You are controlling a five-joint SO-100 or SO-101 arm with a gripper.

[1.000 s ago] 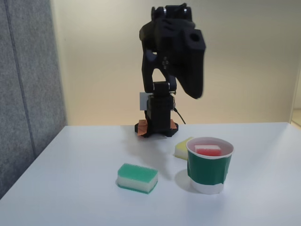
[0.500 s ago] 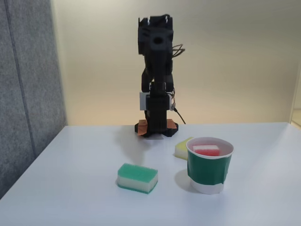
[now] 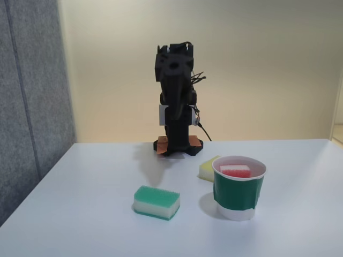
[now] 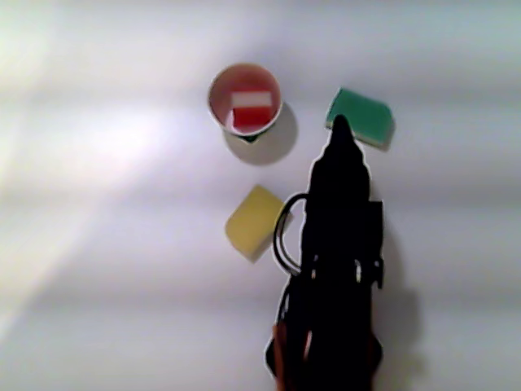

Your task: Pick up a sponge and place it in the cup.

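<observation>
Three sponges, one red (image 3: 235,170), one green (image 3: 156,202), one yellow (image 3: 207,168), and one cup (image 3: 239,195).

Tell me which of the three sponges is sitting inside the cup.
The red-topped sponge lies inside the green cup. The green sponge and yellow sponge rest on the table.

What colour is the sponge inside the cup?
Red and white; the sponge in the cup shows best in the other view.
</observation>
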